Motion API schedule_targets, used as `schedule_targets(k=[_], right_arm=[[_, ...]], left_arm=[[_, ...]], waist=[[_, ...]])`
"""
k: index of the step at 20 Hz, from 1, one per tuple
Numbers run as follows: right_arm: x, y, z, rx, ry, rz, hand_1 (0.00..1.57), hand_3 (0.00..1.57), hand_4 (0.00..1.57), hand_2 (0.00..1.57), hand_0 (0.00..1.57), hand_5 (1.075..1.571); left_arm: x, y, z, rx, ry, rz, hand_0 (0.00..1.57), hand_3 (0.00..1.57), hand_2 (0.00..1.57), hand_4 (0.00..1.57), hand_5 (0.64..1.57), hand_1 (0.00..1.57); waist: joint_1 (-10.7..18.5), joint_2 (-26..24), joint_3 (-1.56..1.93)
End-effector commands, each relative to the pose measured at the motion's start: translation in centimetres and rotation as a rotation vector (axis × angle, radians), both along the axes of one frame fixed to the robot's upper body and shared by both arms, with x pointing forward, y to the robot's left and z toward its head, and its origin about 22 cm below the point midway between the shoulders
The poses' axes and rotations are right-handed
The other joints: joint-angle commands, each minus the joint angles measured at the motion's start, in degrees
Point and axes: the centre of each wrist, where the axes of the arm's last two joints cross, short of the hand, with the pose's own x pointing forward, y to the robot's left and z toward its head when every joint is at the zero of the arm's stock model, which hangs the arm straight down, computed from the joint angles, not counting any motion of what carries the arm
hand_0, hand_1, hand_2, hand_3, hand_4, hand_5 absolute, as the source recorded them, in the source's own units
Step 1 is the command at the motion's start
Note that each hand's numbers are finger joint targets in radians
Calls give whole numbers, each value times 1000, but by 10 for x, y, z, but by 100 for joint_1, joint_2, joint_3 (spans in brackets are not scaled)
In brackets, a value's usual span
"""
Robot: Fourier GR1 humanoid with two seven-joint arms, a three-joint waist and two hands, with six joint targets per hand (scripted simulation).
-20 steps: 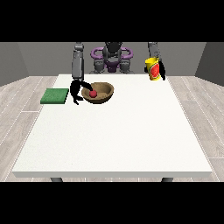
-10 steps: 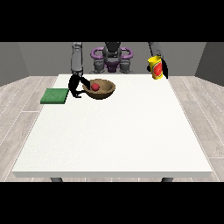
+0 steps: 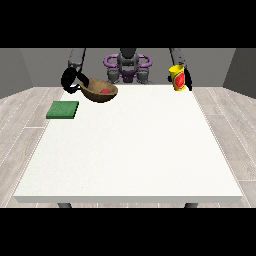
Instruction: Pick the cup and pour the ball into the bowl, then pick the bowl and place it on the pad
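A brown wooden bowl (image 3: pixel 101 92) hangs tilted above the table's far left part, with a red ball (image 3: pixel 105 91) inside it. The hand at the view's left (image 3: pixel 71 80) is shut on the bowl's left rim and holds it in the air. A flat green pad (image 3: pixel 63 109) lies on the table below and to the left of the bowl. At the far right, the hand at the view's right (image 3: pixel 187 80) is shut on a yellow cup (image 3: pixel 177 78) with a red mark, held upright above the table's back edge.
The large white table (image 3: pixel 130 150) stretches toward the camera. The robot's torso (image 3: pixel 128 65) stands behind the far edge, between the two arms. Grey wood floor surrounds the table.
The bowl with the ball has been lifted off the table and now hangs higher, tilted. The hand at the view's left rose with it. The cup has stayed about where it was.
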Motion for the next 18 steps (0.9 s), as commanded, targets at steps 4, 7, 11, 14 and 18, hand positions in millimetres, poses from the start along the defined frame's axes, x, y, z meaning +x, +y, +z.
schedule_targets(k=[4, 7, 11, 14, 18], right_arm=[[-3, -54, 30, -37, -2, 7, 1571, 332, 918, 1571, 1571, 1541], [-22, -93, 24, -93, -22, -11, 1571, 345, 929, 1571, 1571, 1548], [-37, -147, 44, -147, -146, -28, 1571, 0, 1001, 1571, 1571, 1566], [-46, -186, 63, -138, -226, -83, 1571, 0, 1026, 1571, 1571, 1569], [-63, -206, 53, -271, -245, -121, 1571, 0, 1152, 1571, 1571, 1570]], left_arm=[[7, -6, -2, -5, -27, 3, 0, 0, 0, 972, 1398, 0], [-9, -34, -21, -3, -63, -5, 0, 0, 0, 981, 1405, 0], [0, -29, -10, 17, -204, -36, 0, 0, 0, 993, 1429, 0], [30, -36, 28, 35, -317, -74, 0, 0, 0, 1016, 1426, 0], [31, -46, 47, 51, -360, -107, 0, 0, 0, 1021, 1443, 0]], waist=[[-73, 287, 5], [2, 486, 7], [199, 1334, 11], [312, 1875, 16], [603, 2141, 20]])
